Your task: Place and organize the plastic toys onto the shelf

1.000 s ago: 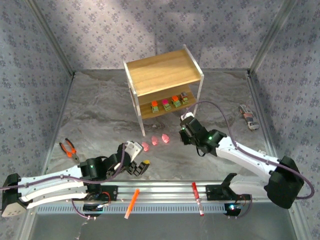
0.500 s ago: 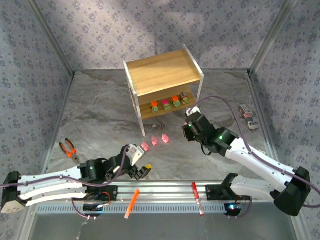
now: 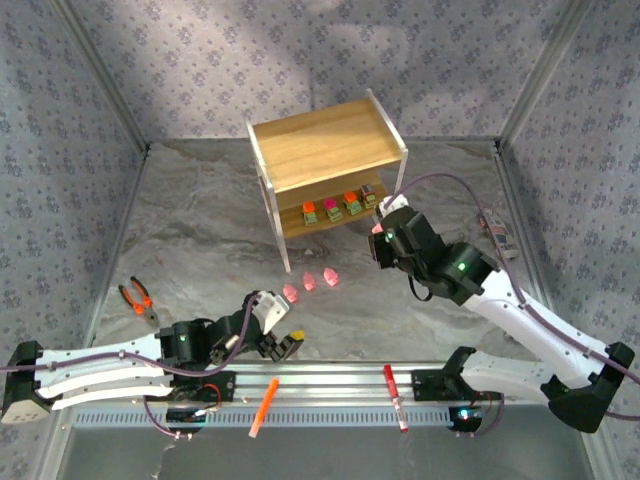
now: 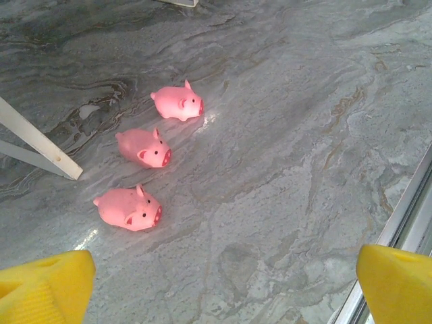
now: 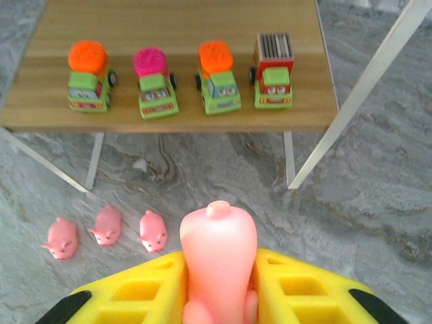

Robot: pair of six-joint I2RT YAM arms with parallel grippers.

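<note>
**Right arm.** The arm extends from its base at the near right corner and reaches diagonally toward the shelf (image 3: 325,145). The right gripper (image 3: 384,228) sits near the shelf's right front leg (image 5: 364,88). In the wrist view it faces the lower tier (image 5: 169,125) from the front. Its yellow pads (image 5: 145,290) are clamped on one pink pig (image 5: 219,246), which stands lengthwise between them and is clear of the table (image 3: 200,220).

**Left arm.** The arm lies low along the near edge with the forearm angled right. The left gripper (image 3: 279,337) is close to the table. Its yellow pads (image 4: 44,287) stand wide apart with nothing between them.

**Task items.**
- Four toy trucks (image 5: 155,84) stand in a row on the lower tier, facing its front edge.
- The top tier is bare.
- Three pigs (image 4: 144,146) lie in a diagonal line on the table, in front of the shelf's left front leg (image 4: 37,142) and ahead of the left gripper.

**Edges and clearance.**
- A strip of bare wood runs along the front edge of the lower tier, ahead of the trucks.
- Open table lies between the two grippers.
- The pliers (image 3: 138,298) lie near the left wall.
- The orange marker (image 3: 264,406) and the red pen (image 3: 395,396) lie on the near rail, well apart from the toys
</note>
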